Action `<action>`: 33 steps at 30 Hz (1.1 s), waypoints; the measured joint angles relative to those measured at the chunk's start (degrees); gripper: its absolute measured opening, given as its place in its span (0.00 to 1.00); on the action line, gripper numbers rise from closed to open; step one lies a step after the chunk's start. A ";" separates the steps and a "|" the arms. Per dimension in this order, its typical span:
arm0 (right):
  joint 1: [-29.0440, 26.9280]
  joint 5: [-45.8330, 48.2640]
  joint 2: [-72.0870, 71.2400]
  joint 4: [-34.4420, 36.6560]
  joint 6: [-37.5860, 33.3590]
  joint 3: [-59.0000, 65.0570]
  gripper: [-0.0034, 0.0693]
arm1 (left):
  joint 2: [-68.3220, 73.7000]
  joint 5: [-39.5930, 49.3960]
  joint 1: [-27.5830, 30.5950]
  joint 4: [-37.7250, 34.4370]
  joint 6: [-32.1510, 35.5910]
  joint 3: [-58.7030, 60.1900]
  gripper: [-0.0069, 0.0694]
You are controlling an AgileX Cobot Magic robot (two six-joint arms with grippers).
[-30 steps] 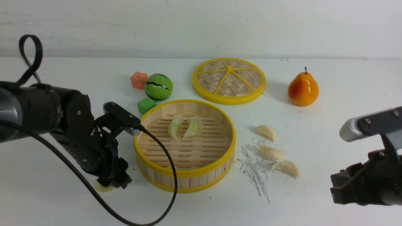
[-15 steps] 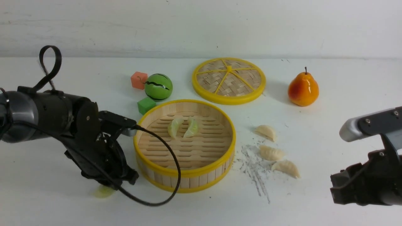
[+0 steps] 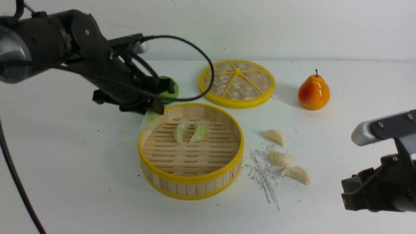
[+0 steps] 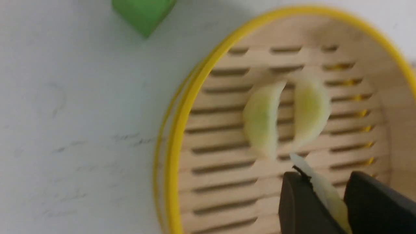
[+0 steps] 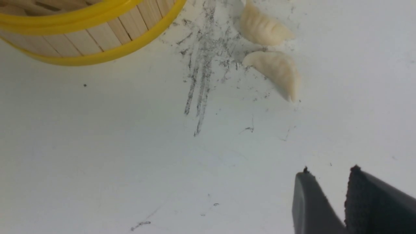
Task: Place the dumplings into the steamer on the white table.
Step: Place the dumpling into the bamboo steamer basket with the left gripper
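The steamer [image 3: 191, 179] stands mid-table with two pale green dumplings [image 3: 179, 131] [image 3: 198, 131] on its slatted floor. My left gripper [image 3: 152, 112] hangs over the steamer's far left rim, shut on a third pale green dumpling [image 3: 150, 120]. The left wrist view shows that dumpling [image 4: 320, 188] pinched between the black fingers of the gripper [image 4: 320, 177], above the steamer rim [image 4: 177, 130] and the two resting dumplings [image 4: 261, 118]. Three cream-white dumplings [image 3: 275, 136] [image 3: 281, 158] [image 3: 296, 174] lie on the white table [image 3: 81, 169] right of the steamer. My right gripper [image 5: 330, 170] hovers near them, open and empty.
The woven yellow-rimmed lid [image 3: 236, 83] lies behind the steamer. A pear [image 3: 313, 92] stands at the back right. A green ball [image 3: 170, 91] shows partly behind my left arm, and a green cube [image 4: 143, 11] sits close to the steamer. Dark scuff marks [image 3: 263, 175] streak the table.
My left gripper closed on the green dumpling lying left of the steamer, lifted it and carried it up to the steamer's far left rim. The right arm stayed still.
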 joint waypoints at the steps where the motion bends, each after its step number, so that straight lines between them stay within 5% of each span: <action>1: 0.00 0.00 0.00 0.00 0.00 0.00 0.30 | 1.14 -0.11 0.00 -1.32 -0.42 -1.32 0.31; 8: 0.00 -0.12 0.00 0.00 0.00 0.00 0.30 | 11.38 -0.14 -4.44 -10.71 -1.55 -10.28 0.31; 15: 0.00 -0.61 1.31 -0.18 0.00 0.00 0.30 | 17.26 -6.54 -10.14 -8.36 -4.02 -13.33 0.31; 24: 0.00 -0.64 3.01 -0.18 0.00 0.00 0.31 | 19.84 -10.32 -10.38 -6.66 -6.37 -13.33 0.31; 33: 0.00 -0.64 3.01 -0.01 0.00 0.00 0.31 | 21.38 -9.82 -10.38 -6.66 -6.39 -13.40 0.57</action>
